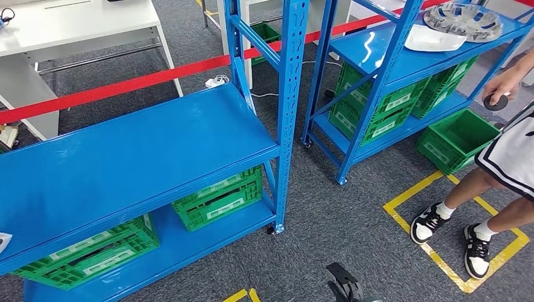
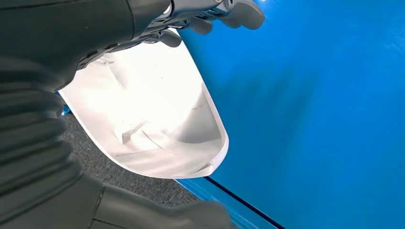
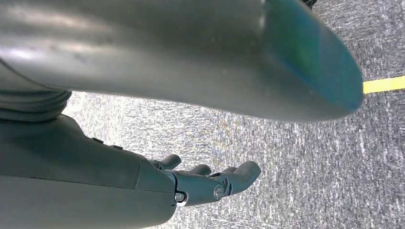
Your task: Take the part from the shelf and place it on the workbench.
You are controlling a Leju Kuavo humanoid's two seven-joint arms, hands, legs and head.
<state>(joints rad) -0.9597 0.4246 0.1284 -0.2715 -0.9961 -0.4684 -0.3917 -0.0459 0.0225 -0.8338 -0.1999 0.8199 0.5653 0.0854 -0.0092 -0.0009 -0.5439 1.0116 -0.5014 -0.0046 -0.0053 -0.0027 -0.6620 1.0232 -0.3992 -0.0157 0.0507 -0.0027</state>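
Observation:
A white moulded part (image 2: 148, 109) sits at the front edge of the blue shelf board (image 2: 310, 109), partly over the grey carpet. My left hand (image 2: 86, 43) is open over it, dark fingers (image 2: 224, 12) on one side and the thick thumb (image 2: 157, 214) on the other. In the head view a sliver of the white part (image 1: 2, 242) shows at the far left edge of the near blue shelf (image 1: 126, 157). My right hand (image 3: 210, 181) hangs over the carpet, fingers apart and holding nothing; the right hand (image 1: 343, 286) also shows as a dark shape low in the head view. The white workbench (image 1: 94, 25) stands behind the shelf.
A red barrier tape (image 1: 157, 75) runs between shelf and workbench. A second blue shelf (image 1: 378, 50) at the right carries another white part (image 1: 434, 39) and a silver wheel cover (image 1: 463, 19). Green crates (image 1: 220, 198) fill the lower boards. A person (image 1: 504, 157) stands at the right.

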